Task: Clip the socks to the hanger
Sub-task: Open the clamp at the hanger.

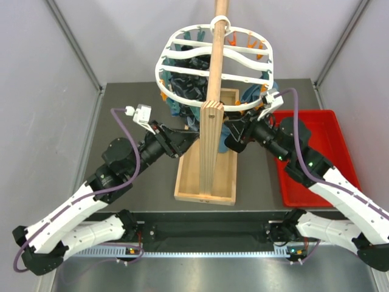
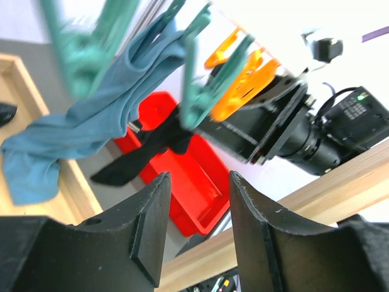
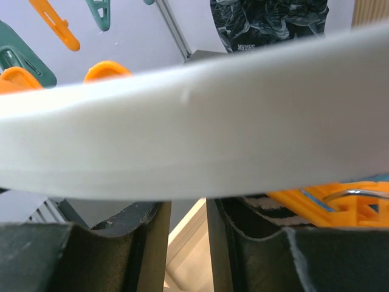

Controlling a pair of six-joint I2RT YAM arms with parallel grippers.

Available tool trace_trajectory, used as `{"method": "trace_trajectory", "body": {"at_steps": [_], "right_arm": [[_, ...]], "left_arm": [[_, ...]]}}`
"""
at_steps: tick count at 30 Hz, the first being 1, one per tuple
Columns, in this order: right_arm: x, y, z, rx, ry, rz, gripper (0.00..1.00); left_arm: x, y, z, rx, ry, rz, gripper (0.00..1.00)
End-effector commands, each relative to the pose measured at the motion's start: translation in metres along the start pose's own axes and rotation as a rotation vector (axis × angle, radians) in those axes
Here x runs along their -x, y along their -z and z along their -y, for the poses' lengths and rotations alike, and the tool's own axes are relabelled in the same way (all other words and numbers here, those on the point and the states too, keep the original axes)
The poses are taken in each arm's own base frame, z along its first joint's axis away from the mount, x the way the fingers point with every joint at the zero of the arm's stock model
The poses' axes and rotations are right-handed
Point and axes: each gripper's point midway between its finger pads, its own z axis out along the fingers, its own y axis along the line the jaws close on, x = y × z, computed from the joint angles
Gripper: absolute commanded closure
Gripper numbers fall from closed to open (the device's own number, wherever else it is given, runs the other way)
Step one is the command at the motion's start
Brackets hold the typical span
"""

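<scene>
The white oval hanger (image 1: 182, 55) hangs on the wooden pole, rimmed with orange and teal clothespins. My left gripper (image 1: 185, 141) is open and empty just left of the pole, below the rim. In the left wrist view (image 2: 199, 179) a black sock (image 2: 140, 155) dangles beyond and left of its jaws, beside a teal clothespin (image 2: 194, 103). My right gripper (image 1: 233, 135) is right under the hanger's near rim (image 3: 194, 134). Its jaws (image 3: 187, 204) stand a narrow gap apart and the tips are hidden behind the rim. Ribbed black fabric (image 3: 267, 207) and an orange clothespin (image 3: 328, 204) lie by its right finger.
The wooden pole (image 1: 213, 91) rises from a tray-like wooden base (image 1: 228, 182) between the arms. A red tray (image 1: 316, 152) sits on the right. Blue-teal cloths (image 2: 91, 121) and a navy patterned bunch (image 3: 267, 21) hang from the hanger.
</scene>
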Motion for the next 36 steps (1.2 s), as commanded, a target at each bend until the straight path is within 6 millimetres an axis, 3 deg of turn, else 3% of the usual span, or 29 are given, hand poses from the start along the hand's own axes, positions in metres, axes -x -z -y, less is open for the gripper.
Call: {"method": "trace_trajectory", "body": {"at_steps": [1, 7, 11, 21, 31, 36], "right_arm": [[0.029, 0.009, -0.009, 0.015, 0.018, 0.065, 0.71], [0.031, 0.013, -0.013, 0.034, 0.029, 0.068, 0.68], [0.031, 0.019, -0.013, 0.038, 0.032, 0.065, 0.66], [0.031, 0.033, -0.021, 0.096, 0.069, 0.068, 0.59], [0.025, 0.045, -0.045, 0.246, 0.089, 0.040, 0.57], [0.028, 0.054, -0.060, 0.332, 0.094, 0.054, 0.52]], "left_arm": [[0.040, -0.005, 0.043, -0.137, -0.049, 0.102, 0.52], [0.049, -0.030, 0.051, -0.134, -0.080, 0.101, 0.50], [0.043, -0.044, 0.047, -0.121, -0.079, 0.083, 0.50], [0.043, -0.057, 0.048, -0.126, -0.076, 0.088, 0.50], [0.039, -0.065, 0.058, -0.178, -0.038, 0.067, 0.50], [0.037, -0.069, 0.063, -0.203, -0.017, 0.061, 0.56]]}}
